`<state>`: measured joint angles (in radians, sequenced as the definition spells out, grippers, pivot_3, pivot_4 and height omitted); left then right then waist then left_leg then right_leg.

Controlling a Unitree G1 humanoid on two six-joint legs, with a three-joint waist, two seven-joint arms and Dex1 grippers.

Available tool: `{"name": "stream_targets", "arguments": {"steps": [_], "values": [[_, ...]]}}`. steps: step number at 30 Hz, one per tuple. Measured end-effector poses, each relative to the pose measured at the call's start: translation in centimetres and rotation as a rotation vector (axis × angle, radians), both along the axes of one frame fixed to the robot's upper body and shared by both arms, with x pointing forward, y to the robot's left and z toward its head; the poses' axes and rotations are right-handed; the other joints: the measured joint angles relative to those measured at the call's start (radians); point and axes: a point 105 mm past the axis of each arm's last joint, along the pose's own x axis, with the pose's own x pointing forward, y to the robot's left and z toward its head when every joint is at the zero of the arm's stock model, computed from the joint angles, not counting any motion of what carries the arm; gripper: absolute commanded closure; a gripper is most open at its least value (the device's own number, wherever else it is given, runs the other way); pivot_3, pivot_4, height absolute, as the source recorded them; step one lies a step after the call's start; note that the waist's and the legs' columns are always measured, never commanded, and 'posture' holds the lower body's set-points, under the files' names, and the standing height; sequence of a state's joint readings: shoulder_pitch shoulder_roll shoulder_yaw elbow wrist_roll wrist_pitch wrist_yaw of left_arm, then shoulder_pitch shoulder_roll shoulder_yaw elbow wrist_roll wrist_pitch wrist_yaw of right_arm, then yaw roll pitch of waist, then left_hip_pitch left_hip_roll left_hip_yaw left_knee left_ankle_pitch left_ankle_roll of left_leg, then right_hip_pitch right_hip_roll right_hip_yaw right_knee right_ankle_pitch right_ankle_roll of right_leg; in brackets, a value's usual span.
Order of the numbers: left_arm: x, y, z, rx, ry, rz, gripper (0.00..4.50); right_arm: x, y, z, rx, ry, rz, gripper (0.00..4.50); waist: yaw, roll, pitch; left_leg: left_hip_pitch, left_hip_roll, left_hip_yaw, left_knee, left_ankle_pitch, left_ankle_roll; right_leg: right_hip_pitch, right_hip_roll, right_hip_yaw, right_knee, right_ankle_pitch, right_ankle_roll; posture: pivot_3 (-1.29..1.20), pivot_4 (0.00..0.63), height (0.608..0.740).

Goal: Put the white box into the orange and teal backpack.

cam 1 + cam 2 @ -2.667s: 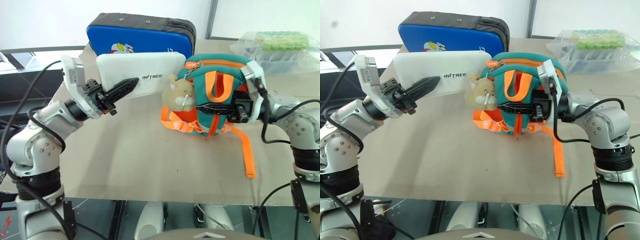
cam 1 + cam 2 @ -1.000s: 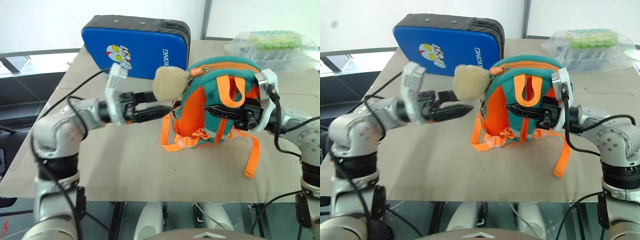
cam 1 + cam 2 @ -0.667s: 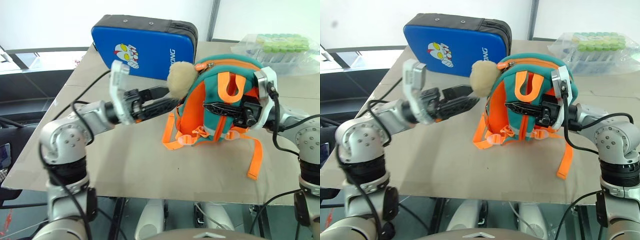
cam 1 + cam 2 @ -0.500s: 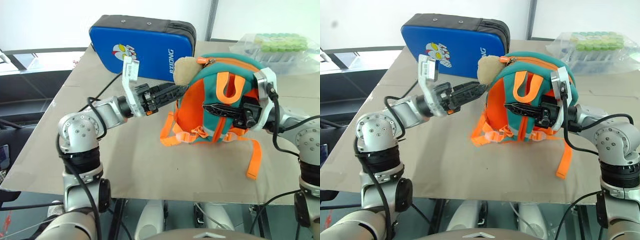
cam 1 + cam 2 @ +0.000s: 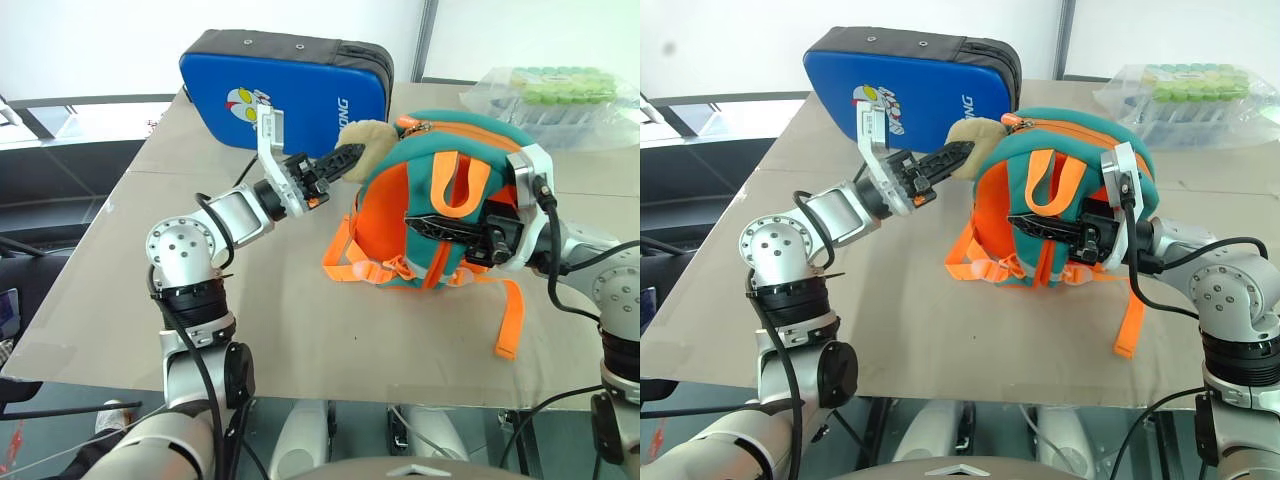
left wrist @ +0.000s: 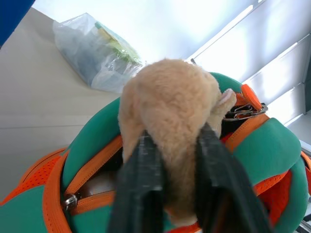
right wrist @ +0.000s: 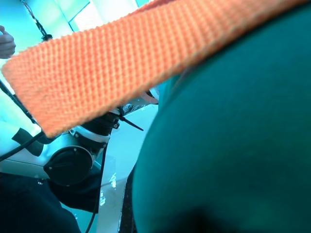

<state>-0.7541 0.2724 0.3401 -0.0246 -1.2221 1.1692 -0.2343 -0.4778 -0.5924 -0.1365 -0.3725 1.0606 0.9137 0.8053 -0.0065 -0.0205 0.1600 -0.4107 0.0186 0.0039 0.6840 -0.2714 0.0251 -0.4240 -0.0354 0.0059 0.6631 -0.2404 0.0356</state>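
Holding the plush toy (image 6: 167, 126) tight, our left gripper (image 5: 345, 158) pinches it at the top of the backpack (image 5: 440, 215). Our right gripper (image 5: 420, 222) is closed on an orange strap (image 5: 455, 185) and keeps the bag standing. We think the white box is inside, but we cannot see it. We should lift the toy gently aside so the zipper (image 6: 73, 200) is free.

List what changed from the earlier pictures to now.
The white box that the left claw held beside the orange and teal backpack is gone from sight. That claw then reached in and shut on the plush toy at the backpack's top. The right claw stayed shut on an orange strap; the blue padded case stayed put.
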Motion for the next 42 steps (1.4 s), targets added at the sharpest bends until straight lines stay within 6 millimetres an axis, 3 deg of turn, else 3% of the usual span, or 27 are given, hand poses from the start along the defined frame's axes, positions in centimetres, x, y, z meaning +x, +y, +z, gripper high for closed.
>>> {"name": "stream_targets", "arguments": {"steps": [4, 8, 11, 14, 17, 18, 23, 27, 32, 35, 39, 41, 42], "values": [[-0.2, 0.2, 0.5, 0.001, -0.036, 0.005, 4.45, 0.7, -0.1, 0.4, 0.040, -0.005, -0.051, 4.50, 0.000, 0.000, 0.000, 0.000, 0.000, 0.000, 0.000, 0.001, -0.001, 0.000, 0.000, 0.000, 0.000, 0.000, 0.000, 0.00, 0.150, 0.740], [0.0, 1.8, 1.9, -0.019, -0.101, 0.061, 4.45, 3.1, -0.9, 2.1, 0.157, -0.005, -0.172, 4.50, -0.008, 0.000, 0.000, 0.001, 0.000, 0.001, 0.000, 0.001, -0.001, 0.000, 0.000, 0.002, 0.001, 0.000, 0.000, 0.00, 0.150, 0.740], [0.4, 5.3, 3.1, 0.010, -0.153, 0.178, 4.45, 5.6, -2.8, 3.9, 0.281, 0.004, -0.330, 4.50, -0.007, 0.000, 0.000, 0.002, 0.000, 0.001, -0.002, 0.001, -0.001, 0.000, 0.001, 0.002, 0.000, 0.000, 0.000, 0.00, 0.150, 0.740], [0.7, 6.9, 1.5, 0.032, -0.111, 0.233, 4.45, 6.9, -3.4, 4.0, 0.326, 0.037, -0.395, 4.50, -0.005, 0.000, 0.000, 0.001, 0.000, 0.001, -0.003, 0.001, -0.001, 0.000, 0.000, 0.002, -0.001, 0.000, 0.000, 0.00, 0.150, 0.740], [1.2, 8.1, -2.0, 0.043, -0.010, 0.295, 4.45, 7.8, -3.5, 4.1, 0.357, 0.060, -0.439, 4.50, -0.006, 0.000, 0.000, 0.001, 0.000, 0.003, -0.003, 0.001, -0.001, -0.001, 0.000, 0.003, -0.001, 0.000, 0.000, 0.00, 0.150, 0.740], [1.5, 8.9, -4.1, 0.068, 0.048, 0.346, 4.45, 8.3, -3.5, 4.0, 0.365, 0.075, -0.462, 4.50, -0.006, 0.000, 0.000, 0.002, 0.000, 0.004, -0.003, 0.001, -0.001, -0.001, 0.000, 0.004, 0.000, 0.000, 0.000, 0.00, 0.150, 0.740], [1.7, 9.0, -9.2, 0.129, 0.200, 0.414, 4.45, 9.5, -3.9, 3.8, 0.379, 0.107, -0.523, 4.50, -0.004, 0.000, 0.000, 0.002, 0.000, 0.004, -0.003, 0.000, -0.001, 0.000, -0.001, 0.004, 0.000, 0.000, 0.000, 0.00, 0.150, 0.740], [1.9, 6.7, -12.2, 0.131, 0.303, 0.420, 4.45, 10.1, -4.5, 3.9, 0.389, 0.114, -0.575, 4.50, 0.001, 0.000, -0.001, 0.001, 0.000, 0.003, -0.003, 0.000, 0.000, 0.000, -0.002, 0.003, -0.001, 0.000, 0.000, 0.00, 0.150, 0.740], [2.5, 4.2, -11.9, 0.173, 0.271, 0.384, 4.45, 10.1, -6.0, 4.2, 0.414, 0.094, -0.637, 4.50, 0.014, 0.000, -0.001, 0.001, -0.001, 0.003, -0.003, 0.000, 0.000, 0.000, -0.002, 0.003, -0.001, 0.000, 0.000, 0.00, 0.150, 0.740], [2.7, 3.0, -11.8, 0.188, 0.205, 0.370, 4.45, 9.1, -6.7, 3.8, 0.325, 0.003, -0.672, 4.50, 0.022, 0.000, -0.001, 0.000, -0.002, 0.003, -0.003, 0.000, 0.000, 0.000, -0.002, 0.003, -0.002, 0.000, 0.000, 0.00, 0.150, 0.740], [3.3, 4.3, -10.4, 0.213, 0.051, 0.433, 4.45, 7.2, -5.7, 2.2, 0.152, -0.090, -0.628, 4.50, 0.019, 0.000, -0.001, 0.000, -0.001, 0.003, -0.003, 0.000, 0.000, 0.000, -0.001, 0.003, -0.002, 0.000, 0.000, 0.00, 0.150, 0.740], [3.4, 4.9, -9.6, 0.262, -0.040, 0.440, 4.50, 6.6, -5.1, 0.6, 0.044, -0.117, -0.610, 3.97, 0.017, 0.000, -0.001, 0.002, -0.001, 0.004, -0.003, -0.002, 0.003, 0.000, -0.001, 0.004, -0.001, 0.000, 0.000, 0.00, 0.150, 0.740], [3.3, 4.9, -9.4, 0.281, -0.065, 0.431, 3.65, 6.6, -5.0, 0.2, 0.007, -0.133, -0.615, 3.68, 0.017, 0.000, -0.001, 0.002, -0.001, 0.004, -0.003, -0.002, 0.003, 0.000, 0.000, 0.004, -0.001, 0.000, 0.000, 0.00, 0.150, 0.740]]}}
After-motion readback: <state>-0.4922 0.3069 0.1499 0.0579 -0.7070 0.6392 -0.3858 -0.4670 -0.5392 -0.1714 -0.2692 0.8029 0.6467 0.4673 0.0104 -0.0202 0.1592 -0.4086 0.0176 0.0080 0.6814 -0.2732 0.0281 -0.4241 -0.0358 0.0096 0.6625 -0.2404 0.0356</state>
